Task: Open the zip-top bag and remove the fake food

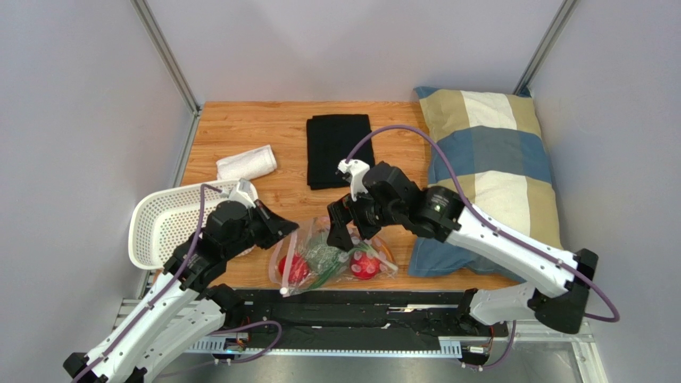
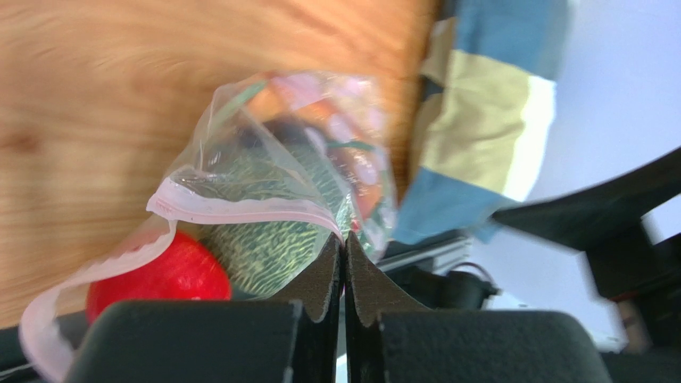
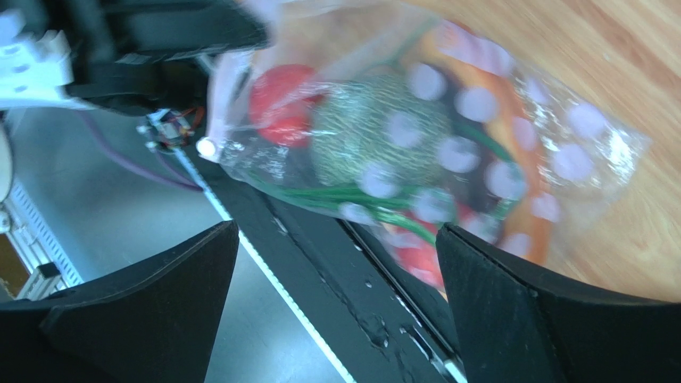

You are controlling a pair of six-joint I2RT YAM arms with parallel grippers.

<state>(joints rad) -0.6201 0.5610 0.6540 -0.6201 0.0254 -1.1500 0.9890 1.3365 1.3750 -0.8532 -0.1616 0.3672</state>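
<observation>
The zip-top bag (image 1: pixel 332 257) lies at the bottom middle of the top view, right at the near edge of the table (image 1: pixel 240 128). The fake food (image 3: pixel 376 140) is inside it. The left gripper (image 2: pixel 344 241) has its fingers squeezed together on a tiny bit of the pink zip strip (image 2: pixel 240 210), and that bit could slip out. The right gripper (image 3: pixel 336 230) is wide open over the bag and holds nothing. If it pushes or pulls too hard, the bag could slide off the edge.
</observation>
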